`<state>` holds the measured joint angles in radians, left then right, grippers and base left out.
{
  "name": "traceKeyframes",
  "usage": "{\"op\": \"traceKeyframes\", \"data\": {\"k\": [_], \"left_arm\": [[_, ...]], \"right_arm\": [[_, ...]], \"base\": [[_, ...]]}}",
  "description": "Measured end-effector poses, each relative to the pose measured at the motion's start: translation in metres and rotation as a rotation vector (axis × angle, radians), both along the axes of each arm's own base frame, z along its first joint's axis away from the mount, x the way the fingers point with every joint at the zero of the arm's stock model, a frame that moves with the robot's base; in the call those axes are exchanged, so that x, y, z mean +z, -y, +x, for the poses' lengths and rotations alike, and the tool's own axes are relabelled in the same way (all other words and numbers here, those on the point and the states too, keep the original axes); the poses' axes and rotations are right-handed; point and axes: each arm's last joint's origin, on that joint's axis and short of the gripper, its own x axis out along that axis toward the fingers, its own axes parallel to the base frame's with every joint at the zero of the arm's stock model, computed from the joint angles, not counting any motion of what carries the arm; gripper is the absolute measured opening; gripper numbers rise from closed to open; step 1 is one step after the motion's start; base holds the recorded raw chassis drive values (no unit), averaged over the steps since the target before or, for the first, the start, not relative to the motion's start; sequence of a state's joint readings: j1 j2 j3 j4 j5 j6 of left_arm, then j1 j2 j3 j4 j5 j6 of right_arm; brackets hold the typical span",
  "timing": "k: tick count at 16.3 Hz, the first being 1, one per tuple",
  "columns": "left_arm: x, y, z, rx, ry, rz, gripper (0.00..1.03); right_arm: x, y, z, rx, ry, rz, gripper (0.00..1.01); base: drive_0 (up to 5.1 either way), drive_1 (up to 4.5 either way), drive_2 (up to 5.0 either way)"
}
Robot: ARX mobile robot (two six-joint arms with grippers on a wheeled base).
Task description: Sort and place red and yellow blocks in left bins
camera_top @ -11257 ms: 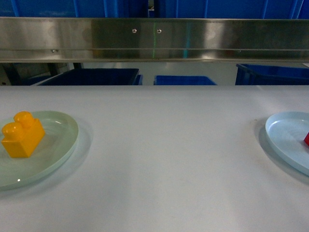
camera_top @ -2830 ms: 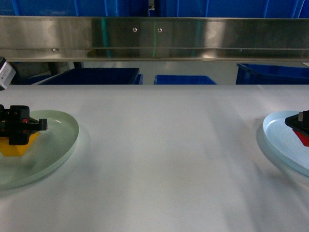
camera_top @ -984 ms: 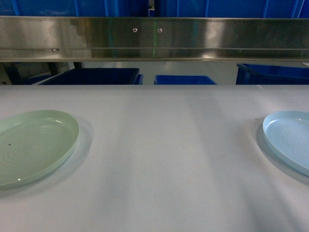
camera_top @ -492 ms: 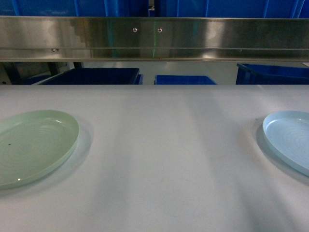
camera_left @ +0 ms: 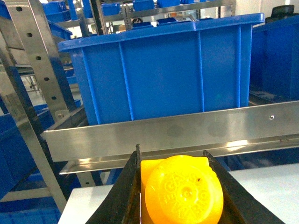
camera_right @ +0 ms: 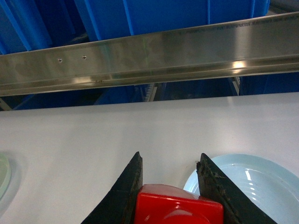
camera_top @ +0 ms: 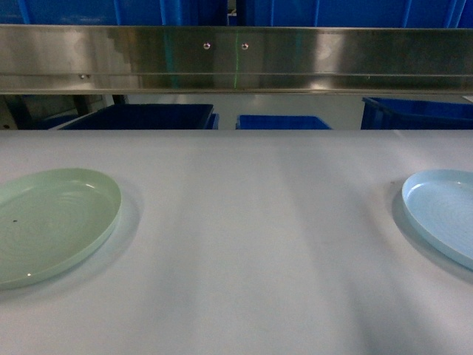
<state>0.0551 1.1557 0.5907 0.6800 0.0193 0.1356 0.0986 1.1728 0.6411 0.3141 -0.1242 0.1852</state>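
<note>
On the left, my left gripper (camera_left: 174,186) is clamped on the yellow block (camera_left: 180,193), lifted off the tabletop (camera_top: 244,244). The block sits between my two dark fingers (camera_left: 122,196) with a round stud facing the wrist camera, so its studded face points back along my arm; I cannot tell its long axis from here. Beyond it, past the steel rail (camera_left: 187,133), stands a large blue bin (camera_left: 163,70) on the rack. Below, the pale green plate (camera_top: 52,222) lies on the near left of the tabletop.

On the right, my right gripper (camera_right: 170,186) is closed on the red block (camera_right: 177,207), held above the tabletop just left of the pale blue plate (camera_right: 252,182). The red block's long axis runs left to right across my fingers.
</note>
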Motion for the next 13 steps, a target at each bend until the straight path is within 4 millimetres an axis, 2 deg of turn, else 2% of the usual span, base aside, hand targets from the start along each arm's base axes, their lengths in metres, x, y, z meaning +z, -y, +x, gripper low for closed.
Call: {"op": "traceKeyframes", "data": {"k": [13], "left_arm": [[0.0004,0.0,0.0003,0.0,0.002,0.0,0.27]], "right_arm": [[0.0007,0.0001,-0.0001,-0.001,0.003,0.0,0.29]], "base": [[0.0,0.0,0.0]]}}
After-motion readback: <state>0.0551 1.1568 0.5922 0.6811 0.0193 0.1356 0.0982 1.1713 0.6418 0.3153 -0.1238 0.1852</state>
